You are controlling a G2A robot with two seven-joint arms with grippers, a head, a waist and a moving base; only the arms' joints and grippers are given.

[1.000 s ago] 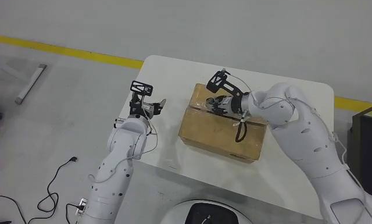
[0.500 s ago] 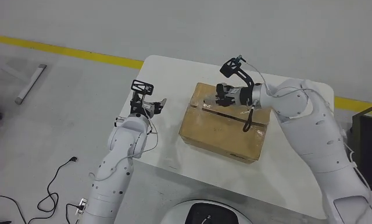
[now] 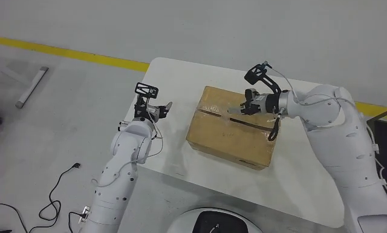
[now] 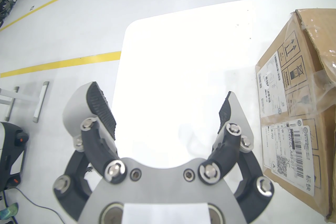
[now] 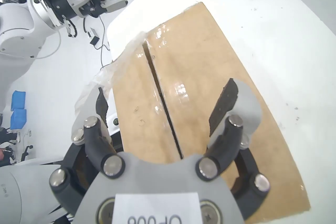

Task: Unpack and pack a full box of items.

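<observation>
Box (image 3: 233,127) shut on table (image 3: 181,75), tape (image 5: 130,49) peeling at seam end. Right fingers (image 5: 223,101) spread, empty, above box top. Left fingers (image 4: 101,104) spread, empty, over table beside box.

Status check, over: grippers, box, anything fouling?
Left gripper open, empty, over table beside box. Right gripper open above box seam. Box flaps shut. Loose clear tape hangs off box end, near right gripper.

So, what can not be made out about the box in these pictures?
1. Contents of the box: top view, shut flaps hide them.
2. Box's far part: left wrist view, cut off by the picture edge.
3. End of the tape: right wrist view, hidden by the right pincer.
</observation>
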